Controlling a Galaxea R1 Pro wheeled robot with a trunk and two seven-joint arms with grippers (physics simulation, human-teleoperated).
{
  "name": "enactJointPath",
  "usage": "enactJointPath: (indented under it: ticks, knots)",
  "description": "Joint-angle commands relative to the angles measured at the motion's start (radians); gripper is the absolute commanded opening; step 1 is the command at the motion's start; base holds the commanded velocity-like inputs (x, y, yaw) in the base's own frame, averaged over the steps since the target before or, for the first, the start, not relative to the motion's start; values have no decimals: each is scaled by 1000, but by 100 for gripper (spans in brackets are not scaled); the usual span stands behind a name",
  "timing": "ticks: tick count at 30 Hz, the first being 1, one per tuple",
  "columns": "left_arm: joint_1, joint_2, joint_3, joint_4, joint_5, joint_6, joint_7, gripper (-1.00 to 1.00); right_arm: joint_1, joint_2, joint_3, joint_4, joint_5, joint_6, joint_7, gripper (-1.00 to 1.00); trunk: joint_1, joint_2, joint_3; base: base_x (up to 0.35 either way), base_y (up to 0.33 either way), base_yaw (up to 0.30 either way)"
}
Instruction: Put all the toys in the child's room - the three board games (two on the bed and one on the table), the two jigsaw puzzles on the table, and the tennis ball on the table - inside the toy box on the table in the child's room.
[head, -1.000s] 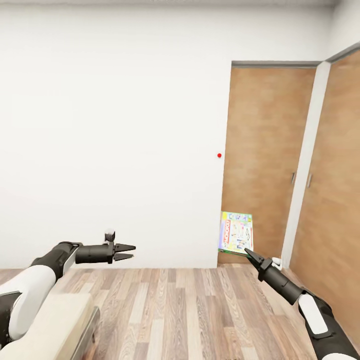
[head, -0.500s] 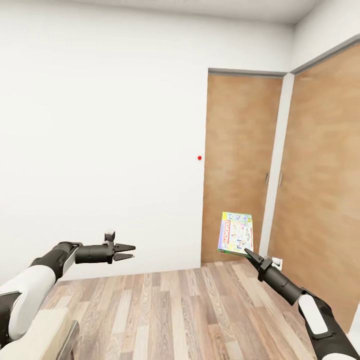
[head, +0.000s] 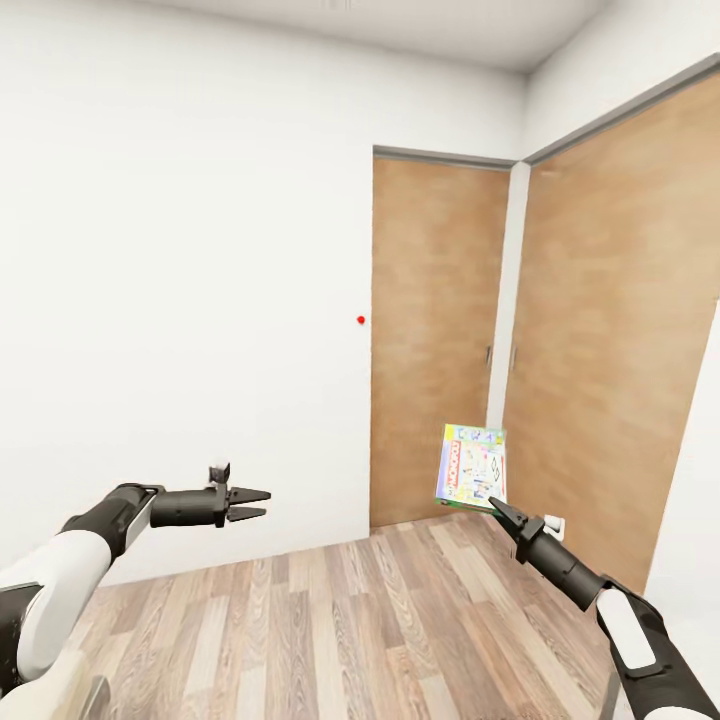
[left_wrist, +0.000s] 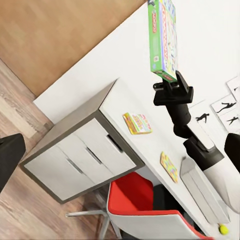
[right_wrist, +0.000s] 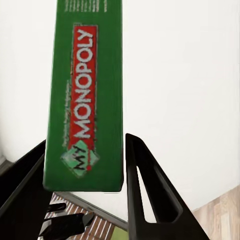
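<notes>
- The right hand (head: 497, 507) was clamped on the lower edge of a board game (head: 471, 467), a green-edged "My Monopoly" box held upright above the fingertips, its printed cover facing the head camera.
- In the right wrist view the box's green spine (right_wrist: 84, 95) stood between the two dark fingers (right_wrist: 150, 185), gripped near one end only, so most of the box rose free beyond the hand.
- The left hand (head: 250, 504) was empty, its fingers wide open, held level and well apart from the right one.
- Ahead of both hands stood a white wall and brown wardrobe doors (head: 432, 330) over a wood-plank floor (head: 350, 620); the robot looked to be in transit with the game.
- The left wrist view caught the counter (left_wrist: 145, 107) beyond the right hand, with a white drawer unit (left_wrist: 80, 160) and a red chair (left_wrist: 145, 200) under it.
- On that counter lay a printed game box (left_wrist: 137, 123), then a jigsaw puzzle (left_wrist: 169, 166), then the grey toy box (left_wrist: 200, 187) beside the right forearm, and the tennis ball (left_wrist: 223, 229) past it.
- Judgement: the step in hand was carrying this game to the toy box. Done well, the grip would stay firm and the wrist steady while turning, since a tall box pinched at its edge could swing or slip.
- On arrival, the hand should hang over the bin's opening, lower the box inside the walls, then release.
</notes>
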Motion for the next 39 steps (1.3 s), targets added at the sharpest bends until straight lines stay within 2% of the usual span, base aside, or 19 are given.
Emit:
enactJointPath:
  ticks: [1, 11, 18, 39]
  knots:
    - [0, 0, 6, -1, -11, 10, -7, 100, -1, 0, -2, 1, -7, 7, 1, -100, 0, -1, 0, 0, 0, -257]
    - [0, 0, 7, 0, -11, 10, -6, 100, -1, 0, -2, 1, -7, 8, 2, -100, 0, -1, 8, 0, 0, -257]
    - [0, 0, 7, 0, -13, 11, -5, 100, -1, 0, -20, 9, -6, 7, 2, -100, 0, -1, 14, -6, 2, -257]
    - [0, 2, 5, 0, -10, 7, -11, 100, -1, 0, -32, 16, -5, 6, -2, -100, 0, -1, 31, -26, 30, -257]
